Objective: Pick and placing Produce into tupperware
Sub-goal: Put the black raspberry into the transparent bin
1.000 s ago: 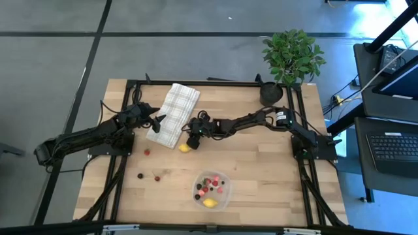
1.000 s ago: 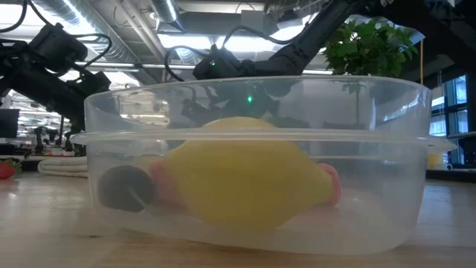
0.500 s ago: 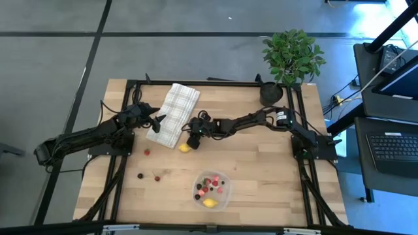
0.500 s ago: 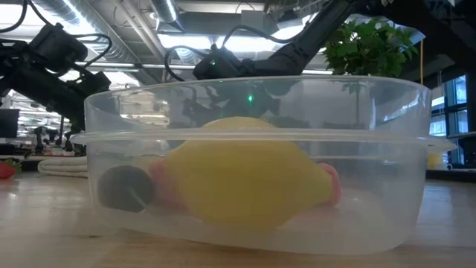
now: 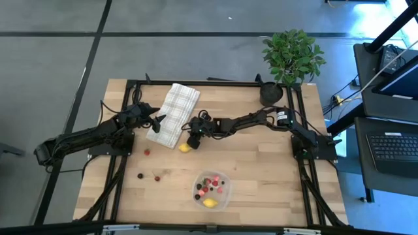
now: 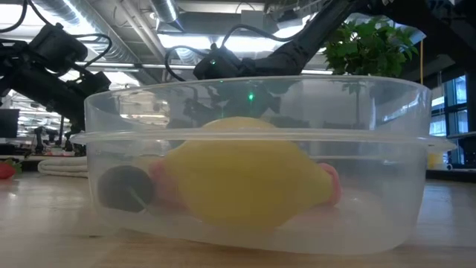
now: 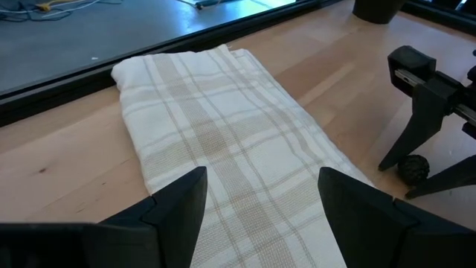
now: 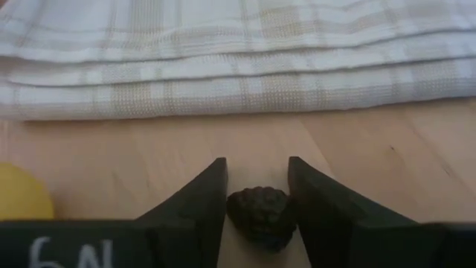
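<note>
The tupperware (image 5: 211, 190), a clear round bowl near the table's front edge, holds a yellow lemon (image 6: 238, 182), a dark berry (image 6: 125, 187) and red and pink pieces. Another lemon (image 5: 185, 147) lies on the wood by the folded checked cloth (image 5: 171, 112). My right gripper (image 5: 193, 141) stands next to that lemon, shut on a dark berry (image 8: 259, 212) in front of the cloth's edge. My left gripper (image 7: 260, 186) hovers open over the cloth. Three loose berries (image 5: 147, 152) lie at the table's left. My right gripper pinches the dark berry's two sides (image 8: 245, 208) between its two fingers (image 8: 212, 197). The fingers slant down from the table's right side. The berry (image 7: 413, 167) sits low at the wooden top; I cannot tell if it is lifted clear.
A potted plant (image 5: 292, 55) in a black pot (image 5: 271, 93) stands at the far right corner. Bare wood lies between the cloth and the tupperware. A red berry (image 6: 6, 170) shows far off in the low view.
</note>
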Robot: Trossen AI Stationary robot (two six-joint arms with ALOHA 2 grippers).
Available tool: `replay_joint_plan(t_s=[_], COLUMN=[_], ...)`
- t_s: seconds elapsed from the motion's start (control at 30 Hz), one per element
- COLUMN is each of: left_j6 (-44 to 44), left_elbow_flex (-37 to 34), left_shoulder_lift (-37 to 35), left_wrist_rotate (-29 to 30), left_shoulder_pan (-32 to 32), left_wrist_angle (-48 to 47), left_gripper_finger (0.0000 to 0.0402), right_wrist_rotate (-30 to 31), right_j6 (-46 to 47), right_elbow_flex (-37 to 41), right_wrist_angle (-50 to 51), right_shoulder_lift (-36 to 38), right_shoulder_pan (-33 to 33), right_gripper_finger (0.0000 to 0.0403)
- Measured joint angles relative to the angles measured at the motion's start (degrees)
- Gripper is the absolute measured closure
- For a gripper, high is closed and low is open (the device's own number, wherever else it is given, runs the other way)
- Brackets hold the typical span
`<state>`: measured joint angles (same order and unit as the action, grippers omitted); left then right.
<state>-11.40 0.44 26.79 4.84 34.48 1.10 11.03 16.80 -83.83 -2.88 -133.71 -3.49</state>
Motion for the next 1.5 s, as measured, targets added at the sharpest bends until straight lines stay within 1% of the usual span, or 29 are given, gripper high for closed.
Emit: replay_joint_plan(t_s=[0.13,0.3,0.43,0.63,0.77,0.93,1.13,1.23,1.3,1.5], left_j6=[0.00,0.00,0.00,0.00,0.00,0.00,0.00,0.00,-0.02,-0.02], left_elbow_flex=[-0.01,0.00,-0.01,0.00,0.00,0.00,-0.02,0.00,-0.02,0.00], left_shoulder_lift=[0.00,0.00,0.00,0.00,0.00,0.00,0.28,0.31,0.31,0.31], left_wrist_rotate=[0.00,0.00,0.00,0.00,0.01,0.02,0.02,0.02,0.02,0.02], left_shoulder_pan=[-0.01,-0.02,-0.02,-0.02,-0.02,-0.02,-0.02,-0.01,-0.02,-0.01], left_wrist_angle=[0.00,0.00,0.00,0.00,-0.02,0.00,-0.01,-0.02,0.00,-0.02], left_gripper_finger=[0.0151,0.0151,0.0151,0.0151,0.0151,0.0151,0.0151,0.0151,0.0151,0.0151], right_wrist_rotate=[0.00,0.02,0.04,-0.40,-1.17,-2.12,-2.78,-3.05,-4.44,-6.25], right_j6=[0.67,0.96,1.07,0.36,-0.55,-0.61,-0.17,2.04,3.08,7.71], right_elbow_flex=[0.00,0.00,0.00,0.06,0.53,0.88,0.68,0.66,0.52,0.52], right_wrist_angle=[0.29,0.35,0.35,1.04,5.05,13.01,20.79,21.81,21.08,20.33], right_shoulder_lift=[0.07,0.07,0.07,0.99,4.36,9.86,15.78,18.28,19.37,19.91], right_shoulder_pan=[0.00,0.00,0.00,0.00,0.07,0.96,5.19,8.05,10.15,17.91], right_gripper_finger=[0.0285,0.0286,0.0279,0.0289,0.0287,0.0286,0.0287,0.0287,0.0288,0.0286])
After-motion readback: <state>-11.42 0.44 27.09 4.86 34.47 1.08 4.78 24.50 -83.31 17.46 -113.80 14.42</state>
